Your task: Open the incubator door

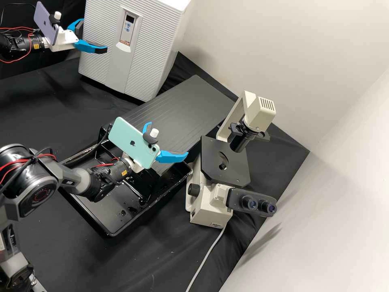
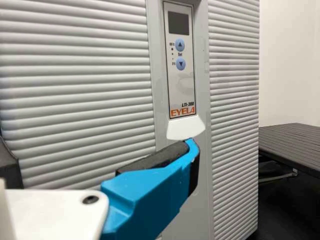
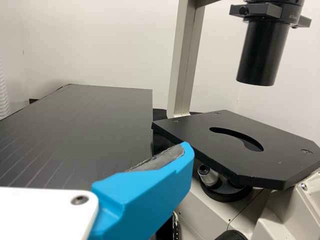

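Notably, the white, blue-fingered left gripper point(image 1: 95, 36) stands wide and empty before the shut, boxy, grey ribbed incubator point(image 1: 152, 52) on the black cloth-covered bench point(image 1: 158, 251); misjudged depth could make it slip off the flared white lip point(image 2: 185, 128).

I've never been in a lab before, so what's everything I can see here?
incubator: one, pale grey, at the back left
control panel: one, with two blue buttons, on the incubator's front
microscope: one, cream and black, right of centre
cable: one, pale, trailing from the microscope
tray: one, black, holding a black frame, left of the microscope
board: one, black, lined, behind the tray
cloth: black, over the bench
walls: white, behind and right
phones: two, purple and mint green, on the arms
arms: two, dark grey, from the left
end effectors: two, white with blue fingers, left by the incubator, right near the microscope
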{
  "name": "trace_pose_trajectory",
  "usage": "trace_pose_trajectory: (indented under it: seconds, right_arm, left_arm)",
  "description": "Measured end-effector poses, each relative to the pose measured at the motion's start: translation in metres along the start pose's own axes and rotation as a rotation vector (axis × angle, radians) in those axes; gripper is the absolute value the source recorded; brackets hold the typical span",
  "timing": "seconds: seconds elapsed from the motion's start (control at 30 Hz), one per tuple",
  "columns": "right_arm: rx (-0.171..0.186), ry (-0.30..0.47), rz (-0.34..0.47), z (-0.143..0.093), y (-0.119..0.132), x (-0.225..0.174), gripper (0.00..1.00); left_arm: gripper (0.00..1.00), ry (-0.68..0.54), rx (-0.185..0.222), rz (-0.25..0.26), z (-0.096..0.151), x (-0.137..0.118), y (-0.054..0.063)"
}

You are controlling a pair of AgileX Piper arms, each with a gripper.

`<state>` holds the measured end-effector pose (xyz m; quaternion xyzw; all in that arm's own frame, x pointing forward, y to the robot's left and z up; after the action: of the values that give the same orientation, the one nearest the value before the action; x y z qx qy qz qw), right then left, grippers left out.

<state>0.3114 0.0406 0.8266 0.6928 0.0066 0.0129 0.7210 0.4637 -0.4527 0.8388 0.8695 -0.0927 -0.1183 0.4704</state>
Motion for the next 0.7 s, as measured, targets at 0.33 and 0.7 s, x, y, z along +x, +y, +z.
trace_pose_trajectory:
  seconds: [0.33,0.7]
  right_arm:
    - [0.0,0.0,0.0,0.0,0.0,0.0,1.0]
    - [0.0,0.0,0.0,0.0,0.0,0.0,1.0]
  left_arm:
    - [1.0,-0.006,-0.011,0.01,-0.0009,0.0006,-0.0044]
    - [1.0,-0.005,-0.015,0.016,-0.0014,0.0011,-0.0044]
